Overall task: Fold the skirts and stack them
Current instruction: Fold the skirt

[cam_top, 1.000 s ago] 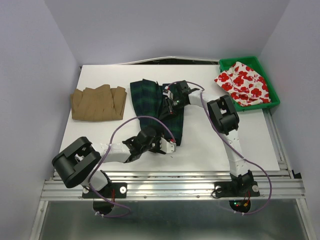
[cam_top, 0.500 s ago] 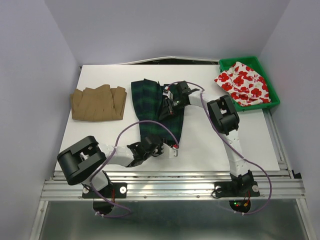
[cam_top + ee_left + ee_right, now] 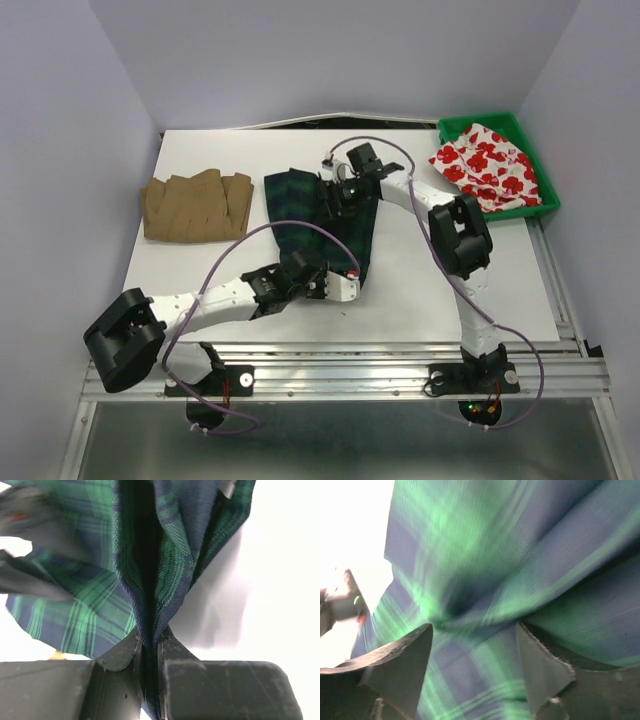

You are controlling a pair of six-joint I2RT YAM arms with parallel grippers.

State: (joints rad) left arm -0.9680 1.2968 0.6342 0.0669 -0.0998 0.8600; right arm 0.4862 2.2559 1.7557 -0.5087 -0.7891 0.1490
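Working plaid skirt [image 3: 322,228] on desk [image 3: 200,275]: soft, limp, draping. Left pincer [image 3: 148,652] pinching near hem tight. Right pincer [image 3: 475,647] spreading wide over middle of skirt, hold unclear. Gripping edges looks best.

No readable text, label, brand, number or sign appeared in any view; the cloth bore only plaid and flower patterns; the arms carried no legible markings.

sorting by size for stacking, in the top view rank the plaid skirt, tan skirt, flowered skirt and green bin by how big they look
1. Green bin and plaid skirt: too alike to rank; arms cover part of the skirt.
2. Tan skirt, a bit smaller.
3. Flowered skirt, smallest; bunched up in the bin.
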